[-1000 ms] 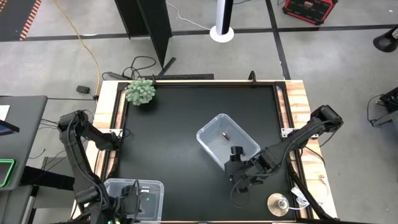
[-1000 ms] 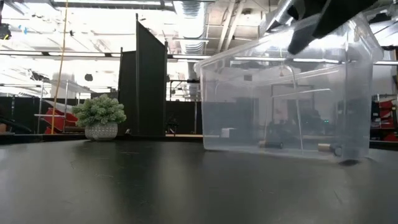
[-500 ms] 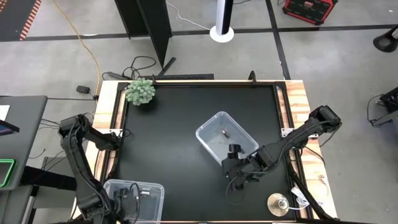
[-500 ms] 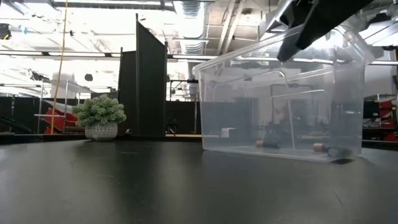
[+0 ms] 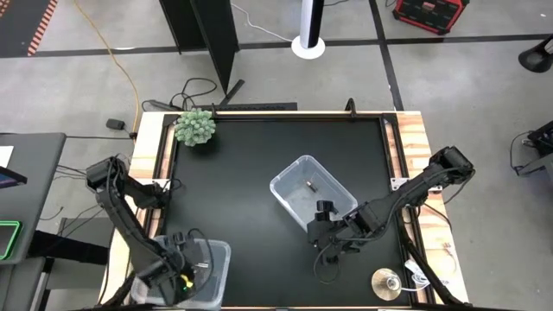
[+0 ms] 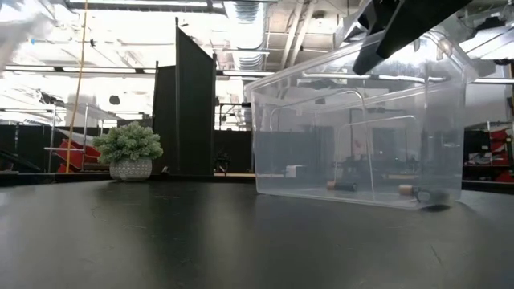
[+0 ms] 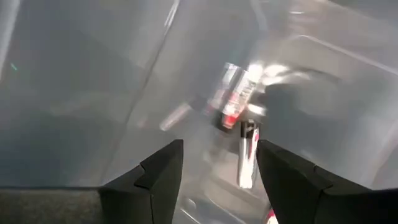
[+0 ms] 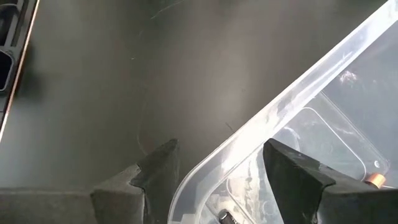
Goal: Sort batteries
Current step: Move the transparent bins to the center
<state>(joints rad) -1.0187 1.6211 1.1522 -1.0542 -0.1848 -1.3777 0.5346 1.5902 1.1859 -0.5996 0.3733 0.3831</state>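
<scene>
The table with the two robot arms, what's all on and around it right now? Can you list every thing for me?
Table: one, black top, wooden edges.
Middle bin: one, clear plastic, centre of the table.
Near bin: one, clear plastic, left front corner.
Batteries: two or so, dark with orange ends, in the middle bin; whitish ones in the near bin, count unclear.
Plant: one, green, in a small pot, far left corner.
Silver disc: one, right front edge.
Left gripper: jaws open, over the near bin.
Right gripper: jaws open, astride the middle bin's rim.
</scene>
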